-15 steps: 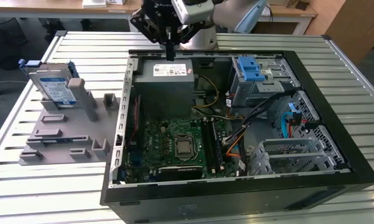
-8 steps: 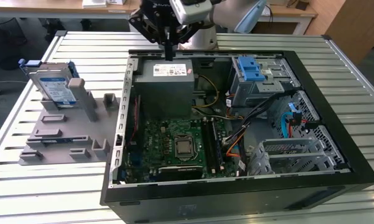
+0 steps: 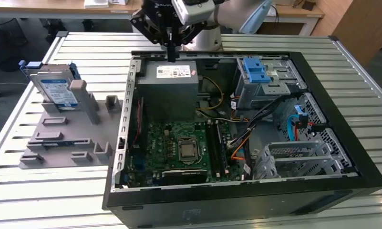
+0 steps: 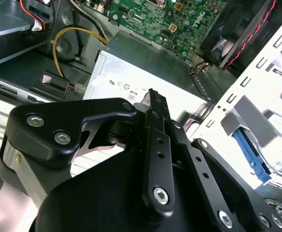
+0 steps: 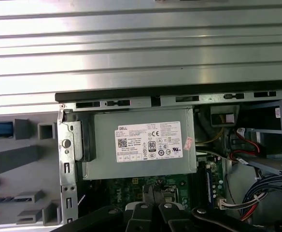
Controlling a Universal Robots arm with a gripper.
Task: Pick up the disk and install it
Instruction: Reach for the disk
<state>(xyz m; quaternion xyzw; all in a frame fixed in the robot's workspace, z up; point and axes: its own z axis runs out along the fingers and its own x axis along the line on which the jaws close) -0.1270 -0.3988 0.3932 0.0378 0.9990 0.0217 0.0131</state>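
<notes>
The disk (image 3: 56, 89), a silver-grey drive with a white-and-blue label in a blue bracket, stands on edge in the grey holder (image 3: 63, 140) at the exterior view's left, on the table beside the open computer case (image 3: 242, 193). My gripper (image 3: 171, 55) hangs over the far rim of the case, above the grey power supply box (image 3: 171, 90), well to the right of the disk. Its black fingers are shut together with nothing between them, as both wrist views show (image 4: 153, 96) (image 5: 153, 192).
Inside the case lie the green motherboard (image 3: 181, 145), bundled cables (image 3: 267, 114) and a metal drive cage with a blue latch (image 3: 257, 70) at the far right corner. The case sits on a slatted metal table (image 3: 44, 191). The first wrist view shows the power supply's sticker (image 5: 149, 142).
</notes>
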